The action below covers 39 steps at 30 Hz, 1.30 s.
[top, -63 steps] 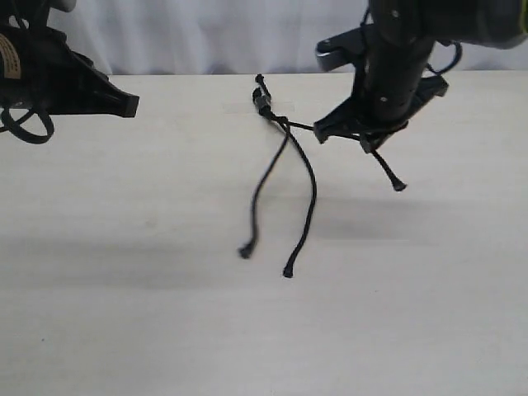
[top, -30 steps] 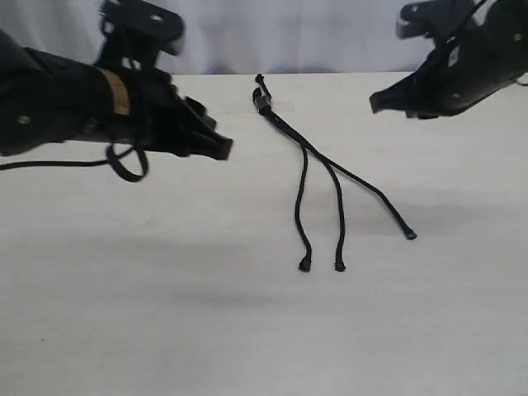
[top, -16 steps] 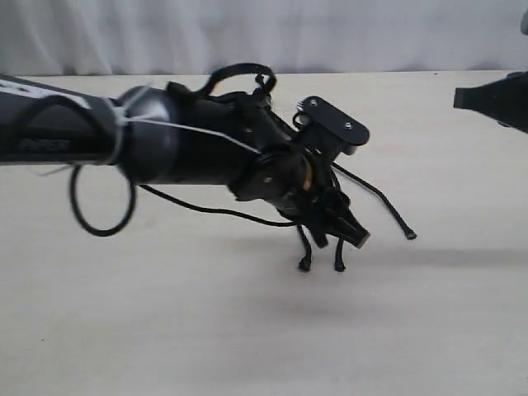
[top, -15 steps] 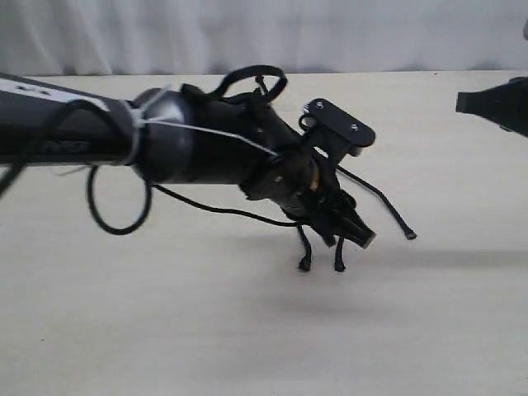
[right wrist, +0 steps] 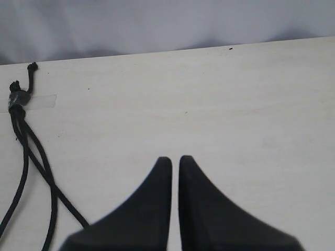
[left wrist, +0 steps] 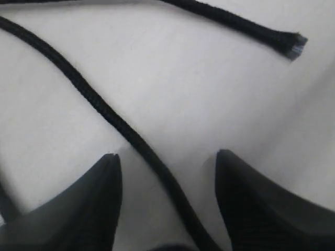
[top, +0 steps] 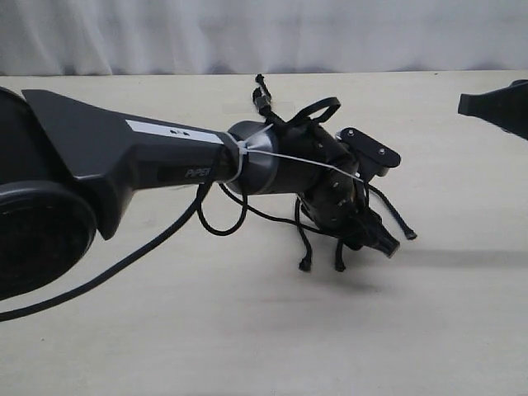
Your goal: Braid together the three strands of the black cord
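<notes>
The left gripper is low over the table, its jaws about half open. One strand of the black cord runs between the fingers, and neither is seen pressing on it. In the exterior view a frayed strand tip lies just beside the gripper at 2 o'clock, two more tips lie at 8 o'clock, and the cord's clamped end is at 11 o'clock. Well apart at 1 o'clock, the right gripper is raised, its jaws closed together on nothing.
</notes>
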Each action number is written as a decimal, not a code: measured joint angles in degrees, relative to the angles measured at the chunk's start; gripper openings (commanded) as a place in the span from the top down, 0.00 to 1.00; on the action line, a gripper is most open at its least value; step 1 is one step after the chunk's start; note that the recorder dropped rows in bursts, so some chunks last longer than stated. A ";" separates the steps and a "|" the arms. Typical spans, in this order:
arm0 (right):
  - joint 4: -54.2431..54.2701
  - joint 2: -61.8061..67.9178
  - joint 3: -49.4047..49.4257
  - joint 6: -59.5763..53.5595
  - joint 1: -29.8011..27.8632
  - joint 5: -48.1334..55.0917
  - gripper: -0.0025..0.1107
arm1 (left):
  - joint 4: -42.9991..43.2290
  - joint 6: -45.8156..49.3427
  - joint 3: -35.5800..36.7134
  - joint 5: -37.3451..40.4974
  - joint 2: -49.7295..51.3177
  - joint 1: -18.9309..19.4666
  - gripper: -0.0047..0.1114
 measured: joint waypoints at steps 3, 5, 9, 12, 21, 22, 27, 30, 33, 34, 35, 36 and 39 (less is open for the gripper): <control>0.37 0.00 0.00 0.00 0.00 0.00 0.94 | -0.12 0.00 -0.10 0.21 0.51 0.00 0.52; 0.37 0.00 0.00 0.11 0.00 -0.10 0.94 | -0.12 0.00 -0.10 0.30 0.49 0.00 0.52; 0.37 0.00 0.00 0.11 0.00 -0.10 0.94 | -0.26 0.00 -0.22 0.30 1.09 0.00 0.53; 0.37 0.00 0.00 0.11 0.00 -0.10 0.94 | -1.20 0.00 -0.73 -0.15 1.68 0.00 0.67; 0.37 0.00 0.00 0.11 0.00 -0.10 0.94 | -2.21 0.13 -0.86 0.91 1.33 0.00 0.96; 0.37 0.00 0.00 0.11 0.00 -0.21 0.94 | -2.21 0.13 -0.86 1.81 1.02 0.00 0.96; 0.37 0.00 0.00 0.11 0.00 -0.21 0.94 | 0.24 0.13 -0.49 7.59 -2.11 0.36 0.96; 0.48 0.00 0.00 0.11 0.00 -0.21 0.94 | 3.40 0.13 -0.49 11.38 -6.04 1.28 0.96; 0.48 0.00 0.00 0.11 0.00 -0.33 0.94 | 6.04 0.13 -0.49 16.20 -9.10 2.93 0.96; 0.48 0.00 0.00 0.11 0.00 -0.33 0.94 | 6.88 0.13 -0.49 17.63 -9.58 3.60 0.96; 0.48 0.00 0.00 0.11 0.00 -0.33 0.94 | 7.71 0.13 -0.49 19.01 -9.87 4.25 0.96; 0.50 0.00 0.00 0.11 0.00 -0.33 0.94 | 8.40 0.13 -0.49 20.25 -9.97 4.82 0.96; 0.60 0.00 0.00 0.11 0.00 -0.44 0.94 | 10.17 0.13 -0.49 23.09 -9.97 6.20 0.96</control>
